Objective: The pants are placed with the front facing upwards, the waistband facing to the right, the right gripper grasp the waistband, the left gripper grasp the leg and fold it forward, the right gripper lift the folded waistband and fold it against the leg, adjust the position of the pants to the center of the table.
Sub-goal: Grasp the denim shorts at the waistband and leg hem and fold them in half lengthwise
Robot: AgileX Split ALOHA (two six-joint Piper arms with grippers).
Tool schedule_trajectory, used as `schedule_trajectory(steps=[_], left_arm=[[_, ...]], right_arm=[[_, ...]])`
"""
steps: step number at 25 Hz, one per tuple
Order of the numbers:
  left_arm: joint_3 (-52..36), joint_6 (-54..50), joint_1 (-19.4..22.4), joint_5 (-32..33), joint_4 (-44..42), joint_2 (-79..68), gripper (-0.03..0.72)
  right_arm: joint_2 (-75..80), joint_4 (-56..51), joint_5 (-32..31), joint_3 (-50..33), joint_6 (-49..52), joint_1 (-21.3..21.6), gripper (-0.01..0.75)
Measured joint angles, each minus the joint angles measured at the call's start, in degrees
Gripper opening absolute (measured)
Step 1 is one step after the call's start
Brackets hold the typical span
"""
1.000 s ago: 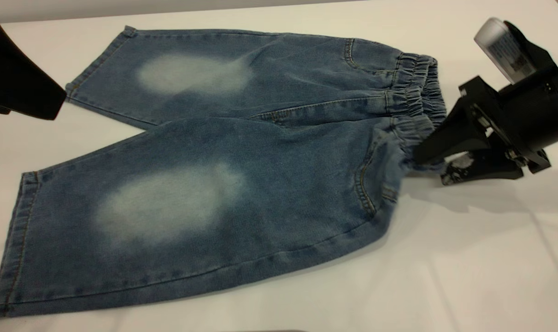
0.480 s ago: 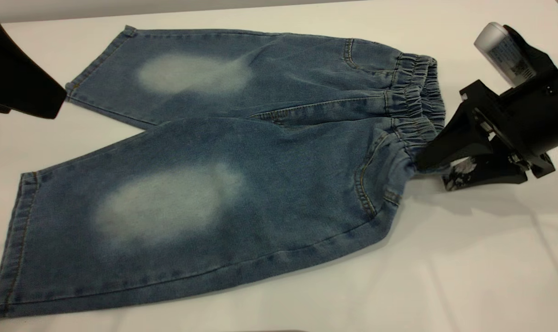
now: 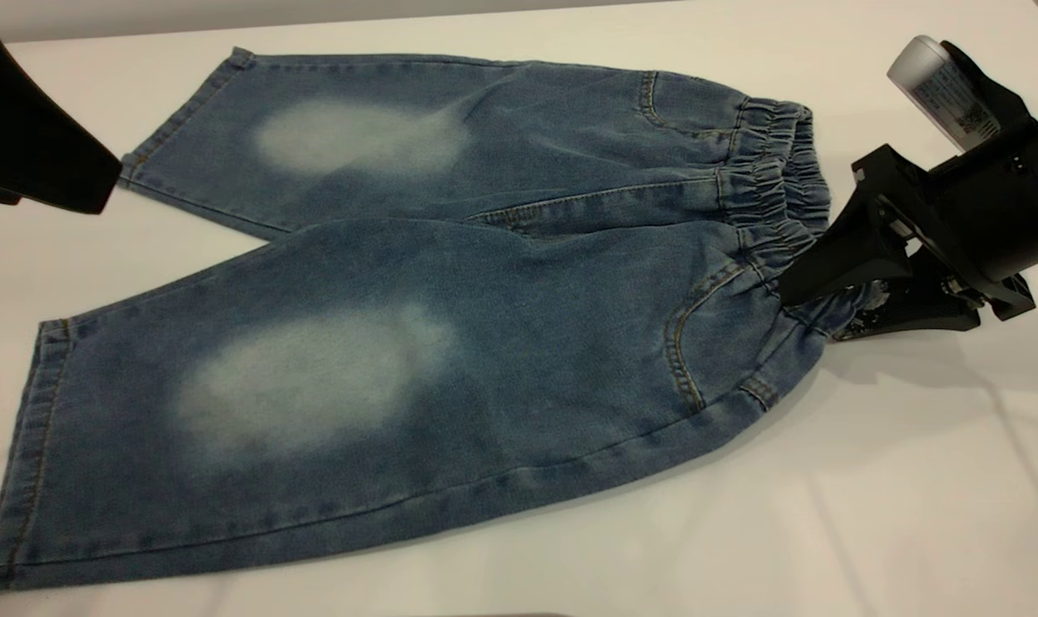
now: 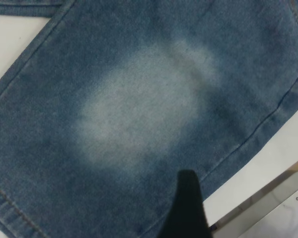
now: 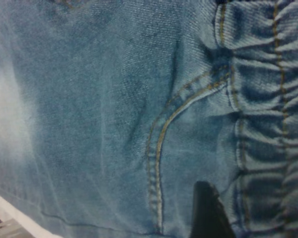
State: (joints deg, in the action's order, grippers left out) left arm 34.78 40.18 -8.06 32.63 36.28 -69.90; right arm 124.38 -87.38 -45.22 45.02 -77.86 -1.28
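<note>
The pants [image 3: 416,317] lie flat, front up, on the white surface [image 3: 870,514], the right claw [image 3: 814,308] still open around the near end of the waistband [image 3: 776,197]; it should hold firm while the left claw [image 3: 39,154], grip unclear, takes the leg hem.

Matt woven denim pants [image 3: 450,283], faded patches; smooth matt white table [image 3: 870,514].

Your right gripper [image 3: 814,300] reaches in low from the right, fingers [image 3: 836,257] still apart. Your left gripper [image 3: 99,184] hangs at the far left, only partly visible.
</note>
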Motion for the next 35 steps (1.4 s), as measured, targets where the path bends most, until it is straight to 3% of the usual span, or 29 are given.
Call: schedule_trajectory(steps=[5, 10, 12, 18, 24, 28, 35], left_arm=[[0.0, 0.0, 0.0, 0.0, -0.1, 0.0, 0.528], [-0.2, -0.1, 0.0, -0.2, -4.9, 0.0, 0.528], [-1.0, -0.2, 0.0, 0.1, -8.1, -0.5, 0.528], [-6.2, -2.2, 0.0, 1.1, -19.5, -5.5, 0.523], [-8.5, -6.3, 0.0, -5.8, -31.6, -13.6, 0.518], [-8.5, -6.8, 0.0, -12.0, -32.8, -19.5, 0.517], [-8.5, -5.1, 0.0, -16.9, -32.8, -30.7, 0.517]], right_arm=[[0.0, 0.3, 0.2, 0.0, 0.0, 0.0, 0.343], [0.0, 0.9, 0.1, 0.0, 0.0, 0.0, 0.095], [0.0, 0.9, 0.1, 0.0, 0.0, 0.0, 0.054], [0.0, -0.1, -1.0, 0.0, 0.0, 0.0, 0.053], [0.0, -0.9, -1.7, 0.0, 0.0, 0.0, 0.053], [0.0, -1.2, -1.7, 0.0, -0.1, 0.0, 0.053], [0.0, -1.3, -1.8, 0.0, -0.4, 0.0, 0.053]])
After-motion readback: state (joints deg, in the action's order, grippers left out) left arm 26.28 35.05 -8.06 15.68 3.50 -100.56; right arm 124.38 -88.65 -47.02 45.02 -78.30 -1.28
